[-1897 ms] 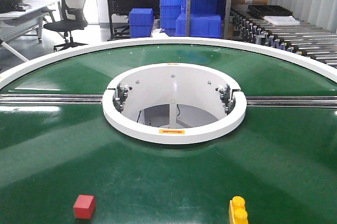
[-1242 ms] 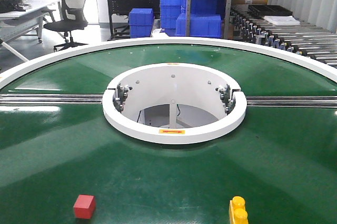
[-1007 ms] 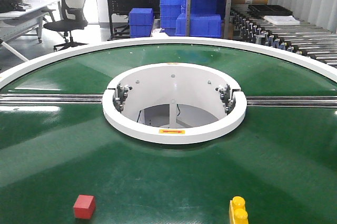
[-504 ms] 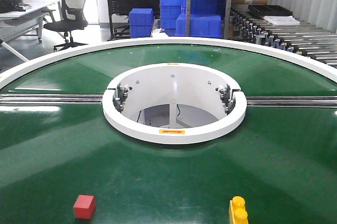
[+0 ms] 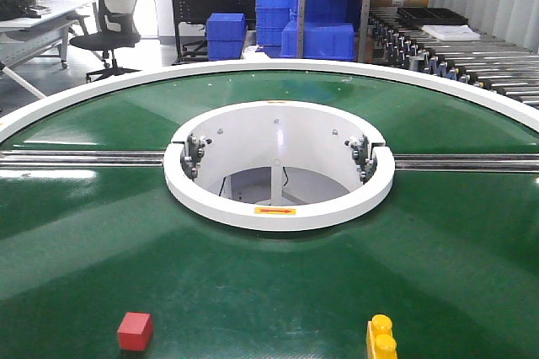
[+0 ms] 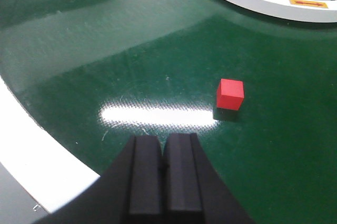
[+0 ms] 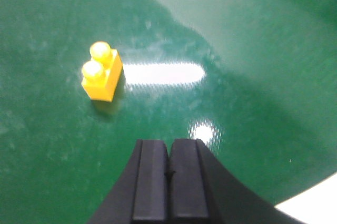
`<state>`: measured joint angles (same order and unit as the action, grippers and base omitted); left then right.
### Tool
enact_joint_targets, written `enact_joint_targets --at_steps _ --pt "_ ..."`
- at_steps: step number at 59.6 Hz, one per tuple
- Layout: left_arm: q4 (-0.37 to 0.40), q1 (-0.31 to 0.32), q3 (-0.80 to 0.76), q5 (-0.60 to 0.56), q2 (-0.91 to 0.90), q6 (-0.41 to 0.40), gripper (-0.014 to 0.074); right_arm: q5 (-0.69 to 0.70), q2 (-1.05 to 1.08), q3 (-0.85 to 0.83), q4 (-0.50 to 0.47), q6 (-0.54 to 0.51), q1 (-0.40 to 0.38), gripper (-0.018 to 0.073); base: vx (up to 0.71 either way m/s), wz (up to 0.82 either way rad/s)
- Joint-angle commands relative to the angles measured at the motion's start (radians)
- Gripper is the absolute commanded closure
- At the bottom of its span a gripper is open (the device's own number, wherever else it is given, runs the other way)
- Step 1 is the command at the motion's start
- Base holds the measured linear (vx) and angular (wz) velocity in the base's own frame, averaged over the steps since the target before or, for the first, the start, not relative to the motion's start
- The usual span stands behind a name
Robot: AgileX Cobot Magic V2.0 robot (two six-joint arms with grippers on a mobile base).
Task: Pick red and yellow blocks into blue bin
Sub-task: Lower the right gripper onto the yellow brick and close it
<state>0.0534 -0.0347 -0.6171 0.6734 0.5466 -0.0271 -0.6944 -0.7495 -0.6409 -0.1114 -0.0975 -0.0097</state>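
A plain red cube [image 5: 135, 330] rests on the green turntable near its front left; the left wrist view shows the red cube [image 6: 230, 94] ahead and to the right of my left gripper [image 6: 164, 141], which is shut and holds nothing. A yellow studded brick [image 5: 381, 340] sits at the front right, cut off by the frame's lower edge. In the right wrist view the yellow brick [image 7: 101, 72] lies ahead and to the left of my right gripper [image 7: 169, 144], also shut and holding nothing. The blue bin is out of view.
The green turntable [image 5: 421, 258] has a white outer rim [image 6: 31, 155] and a white ring [image 5: 278, 207] round a central opening. Blue ribbed crates [image 5: 316, 39], an office chair [image 5: 114, 9] and a roller conveyor [image 5: 472, 60] stand behind it.
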Motion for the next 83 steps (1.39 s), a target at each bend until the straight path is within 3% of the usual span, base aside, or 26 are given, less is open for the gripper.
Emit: enact_joint_targets --at_steps 1,8,13,25,32,37,44,63,83 --pt "0.013 0.003 -0.031 -0.076 0.009 -0.009 0.0601 0.044 -0.019 -0.031 -0.002 -0.013 0.001 0.0559 0.0 0.0" --pt "0.015 0.019 -0.031 -0.073 0.011 -0.01 0.0569 0.029 -0.049 -0.043 -0.026 -0.045 0.006 0.0482 0.0 0.0" --pt "0.022 0.061 -0.031 -0.073 0.023 -0.01 0.049 0.015 -0.077 -0.071 -0.04 -0.097 0.058 0.0358 0.0 0.0" --pt "0.021 0.17 -0.029 -0.073 0.043 -0.009 0.0167 0.01 -0.174 -0.111 0.008 -0.092 0.224 0.0054 0.0 0.0" --pt "0.012 0.204 -0.029 -0.073 0.042 -0.007 0.0027 0.006 -0.269 -0.149 0.02 -0.019 0.242 -0.0052 0.0 0.0" --pt "0.012 0.217 -0.029 -0.073 0.042 -0.007 -0.002 -0.002 -0.353 -0.192 0.026 0.031 0.242 -0.0069 0.0 0.0" --pt "0.012 0.223 -0.029 -0.069 0.042 -0.007 -0.0022 -0.032 -0.488 -0.287 0.019 0.086 0.242 -0.0054 0.0 0.0" --pt "0.012 0.223 -0.029 -0.065 0.042 -0.007 0.0027 -0.131 -0.873 -0.567 0.021 0.12 0.242 -0.0013 0.0 0.0" --pt "0.012 0.223 -0.029 -0.065 0.042 -0.007 0.0028 -0.134 -1.104 -0.745 0.018 0.134 0.242 -0.0013 0.0 0.0"
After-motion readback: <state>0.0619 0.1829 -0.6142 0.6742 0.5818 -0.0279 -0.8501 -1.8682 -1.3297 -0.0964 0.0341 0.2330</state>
